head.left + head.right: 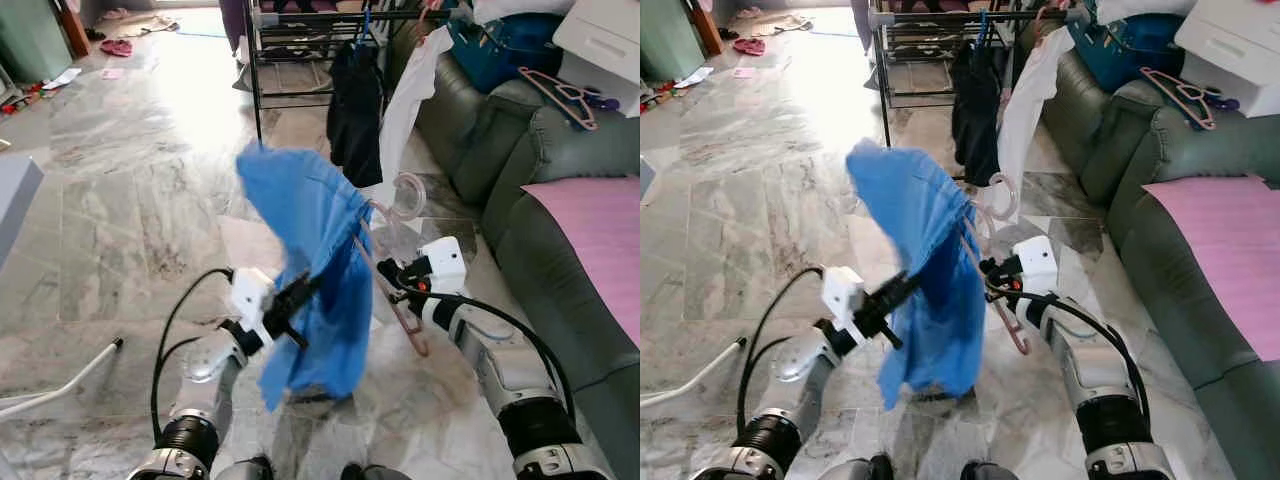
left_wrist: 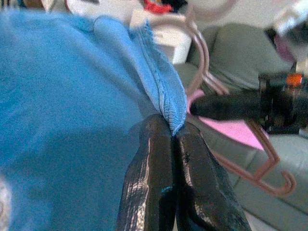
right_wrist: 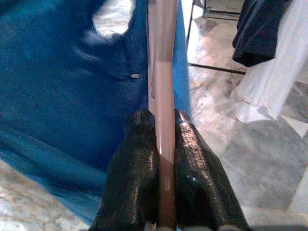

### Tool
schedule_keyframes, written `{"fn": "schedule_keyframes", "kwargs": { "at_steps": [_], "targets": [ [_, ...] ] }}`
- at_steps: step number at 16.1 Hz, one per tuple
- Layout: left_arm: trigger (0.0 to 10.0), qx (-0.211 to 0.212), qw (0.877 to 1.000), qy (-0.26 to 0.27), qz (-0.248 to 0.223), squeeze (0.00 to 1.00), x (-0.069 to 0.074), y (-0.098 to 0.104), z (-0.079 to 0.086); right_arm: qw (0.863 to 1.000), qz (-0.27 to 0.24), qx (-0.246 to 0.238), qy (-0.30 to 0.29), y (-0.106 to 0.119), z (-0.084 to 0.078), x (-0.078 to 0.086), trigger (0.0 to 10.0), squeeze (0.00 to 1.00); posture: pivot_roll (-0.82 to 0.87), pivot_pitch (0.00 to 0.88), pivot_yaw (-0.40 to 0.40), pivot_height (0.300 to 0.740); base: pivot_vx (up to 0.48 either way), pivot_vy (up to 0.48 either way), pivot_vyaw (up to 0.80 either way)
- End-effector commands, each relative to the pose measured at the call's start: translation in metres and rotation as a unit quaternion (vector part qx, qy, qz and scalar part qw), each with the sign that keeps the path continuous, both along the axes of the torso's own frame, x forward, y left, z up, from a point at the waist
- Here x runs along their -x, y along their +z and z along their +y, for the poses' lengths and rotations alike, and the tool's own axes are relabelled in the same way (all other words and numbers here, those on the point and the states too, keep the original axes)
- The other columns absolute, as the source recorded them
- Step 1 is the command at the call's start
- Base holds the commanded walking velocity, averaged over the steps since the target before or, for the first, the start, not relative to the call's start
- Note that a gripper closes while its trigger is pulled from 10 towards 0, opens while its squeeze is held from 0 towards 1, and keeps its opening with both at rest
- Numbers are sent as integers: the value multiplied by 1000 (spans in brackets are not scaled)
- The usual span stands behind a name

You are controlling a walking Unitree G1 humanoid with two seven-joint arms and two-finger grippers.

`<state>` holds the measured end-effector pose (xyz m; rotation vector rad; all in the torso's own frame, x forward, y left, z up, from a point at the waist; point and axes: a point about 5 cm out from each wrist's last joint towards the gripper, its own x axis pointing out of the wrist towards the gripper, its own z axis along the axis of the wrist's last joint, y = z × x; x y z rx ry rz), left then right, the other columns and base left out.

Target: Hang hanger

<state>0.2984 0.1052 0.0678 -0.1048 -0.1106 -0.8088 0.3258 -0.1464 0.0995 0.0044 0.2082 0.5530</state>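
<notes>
Here, nearest the robot, the left gripper (image 1: 305,290) is clamped on a hem of the blue garment (image 1: 310,270), which hangs in the air over the marble floor (image 1: 130,200). Just beside it, the right gripper (image 1: 385,275) is pinched shut on the pink hanger (image 1: 395,300), whose hook (image 1: 408,195) pokes out beside the cloth. Farther off, a clothes rack (image 1: 300,40) carries a dark garment (image 1: 355,105) and a white garment (image 1: 410,100). A green sofa (image 1: 520,170) stands at the right, with another pink hanger (image 1: 560,95) on its arm.
</notes>
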Motion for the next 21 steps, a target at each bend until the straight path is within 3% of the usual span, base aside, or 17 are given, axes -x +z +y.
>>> {"fn": "schedule_keyframes", "kwargs": {
  "at_steps": [1, 2, 7, 13, 14, 15, 16, 17, 20, 21],
  "targets": [
    [4627, -17, 1000, 11, -4, 0, -2, 1, 2, 1000, -17, -12, 13, 9, 4, -2, 10000, 0, -212, 121, -21, 740, 0, 0, 0],
    [10000, -17, 1000, 20, -1, 0, -6, 2, 2, 999, -14, -15, 37, 8, 11, 2, 10000, 0, -214, 120, -22, 740, 0, 0, 0],
    [10000, -16, 996, 75, -41, 0, -26, 26, 11, 995, 37, 37, 86, -18, 13, 21, 10000, 0, -225, 117, -16, 740, 0, 0, 0],
    [10000, -18, 998, 51, -39, 0, -21, 21, 8, 998, 9, 39, 39, -10, 4, 11, 10000, 0, -230, 115, -15, 740, 0, 0, 0],
    [3961, -18, 998, 48, -37, 0, -19, 19, 8, 999, 4, 40, 29, -8, 2, 9, 10000, 0, -230, 115, -15, 740, 0, 0, 0],
    [745, -16, 998, 41, -35, 0, -17, 17, 8, 999, 0, 39, 20, -6, 0, 7, 10000, 0, -228, 115, -17, 740, 0, 0, 0],
    [745, -16, 998, 41, -35, 0, -17, 17, 8, 999, 0, 39, 20, -6, 0, 7, 10000, 0, -228, 115, -17, 740, 0, 0, 0],
    [0, -15, 999, 38, -25, 0, -13, 11, 11, 999, -8, 30, 13, -1, -3, 5, 10000, 0, -223, 112, -19, 740, 0, 0, 0],
    [0, -28, 999, 43, -11, 0, -10, 3, 16, 1000, -15, 26, 11, 2, -3, 4, 10000, 0, -223, 112, -19, 740, 0, 0, 0],
    [10000, -46, 998, 50, 0, 0, -10, -2, 17, 999, -17, 25, 11, 2, -2, 4, 10000, 0, -226, 114, -20, 740, 0, 0, 0]
  ]
}}
